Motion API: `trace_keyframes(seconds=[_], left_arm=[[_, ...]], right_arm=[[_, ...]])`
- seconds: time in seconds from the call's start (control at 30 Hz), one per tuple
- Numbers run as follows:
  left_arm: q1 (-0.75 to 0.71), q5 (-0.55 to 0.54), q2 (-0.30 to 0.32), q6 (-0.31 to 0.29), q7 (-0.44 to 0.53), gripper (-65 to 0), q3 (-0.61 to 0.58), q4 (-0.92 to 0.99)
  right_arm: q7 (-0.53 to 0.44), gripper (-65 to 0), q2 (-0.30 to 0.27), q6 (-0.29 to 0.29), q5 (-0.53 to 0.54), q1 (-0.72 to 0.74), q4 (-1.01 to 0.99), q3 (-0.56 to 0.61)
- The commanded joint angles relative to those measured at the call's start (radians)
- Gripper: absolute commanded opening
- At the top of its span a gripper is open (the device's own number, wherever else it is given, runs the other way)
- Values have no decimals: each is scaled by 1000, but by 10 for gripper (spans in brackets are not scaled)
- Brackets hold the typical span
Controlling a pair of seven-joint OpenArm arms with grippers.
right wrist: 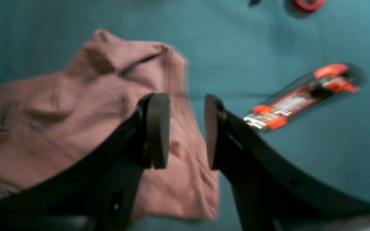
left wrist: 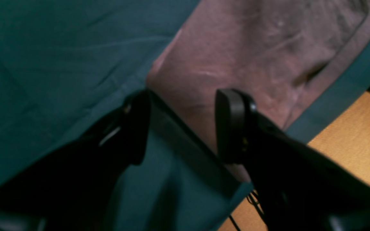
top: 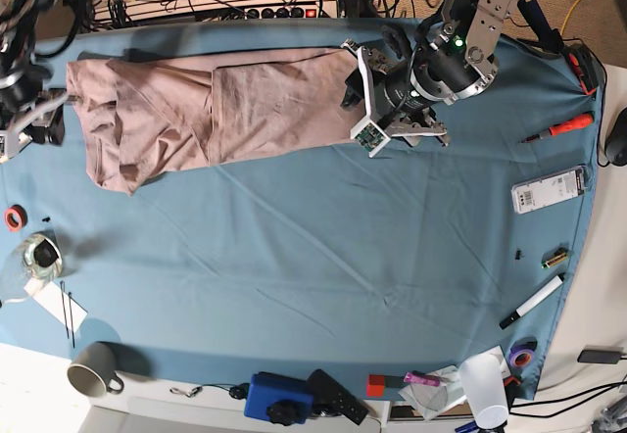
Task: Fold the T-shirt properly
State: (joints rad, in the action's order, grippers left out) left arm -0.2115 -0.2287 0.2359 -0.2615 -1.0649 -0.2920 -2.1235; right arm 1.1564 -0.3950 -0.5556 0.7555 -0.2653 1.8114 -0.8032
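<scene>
The pink-beige T-shirt (top: 216,105) lies partly folded along the far side of the blue table cloth (top: 313,257). My left gripper (top: 356,95) is at the shirt's right end. In the left wrist view it (left wrist: 185,125) is open, and a corner of the shirt (left wrist: 236,54) lies between and below its fingers. My right gripper (top: 47,120) is at the shirt's left end. In the right wrist view it (right wrist: 183,131) is open above a wrinkled edge of the shirt (right wrist: 75,106), holding nothing.
An orange and black tool (right wrist: 303,96) lies on the cloth beside my right gripper. A red tape roll (top: 12,217), a grey mug (top: 93,374), an orange-handled screwdriver (top: 563,127), a white box (top: 549,190) and a marker (top: 534,301) lie around the cloth's edges. The wooden table edge (left wrist: 348,144) shows by the left gripper.
</scene>
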Motion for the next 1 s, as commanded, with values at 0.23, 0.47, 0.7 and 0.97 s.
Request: trace_keyframes(seconds=[0.23, 0.47, 0.7, 0.97], left_arm=[[-30, -6, -1, -1, 33, -343, 2, -18], [-30, -6, -1, -1, 45, -343, 2, -18], [-30, 6, -1, -1, 45, -343, 2, -18], [-31, 50, -3, 0, 48, -343, 2, -18]], right_arm=[[240, -459, -203, -143, 618, 213, -448, -10], [240, -459, -259, -143, 728, 269, -654, -10], [240, -459, -256, -143, 724, 268, -671, -10], [240, -458, -270, -143, 721, 266, -671, -10]])
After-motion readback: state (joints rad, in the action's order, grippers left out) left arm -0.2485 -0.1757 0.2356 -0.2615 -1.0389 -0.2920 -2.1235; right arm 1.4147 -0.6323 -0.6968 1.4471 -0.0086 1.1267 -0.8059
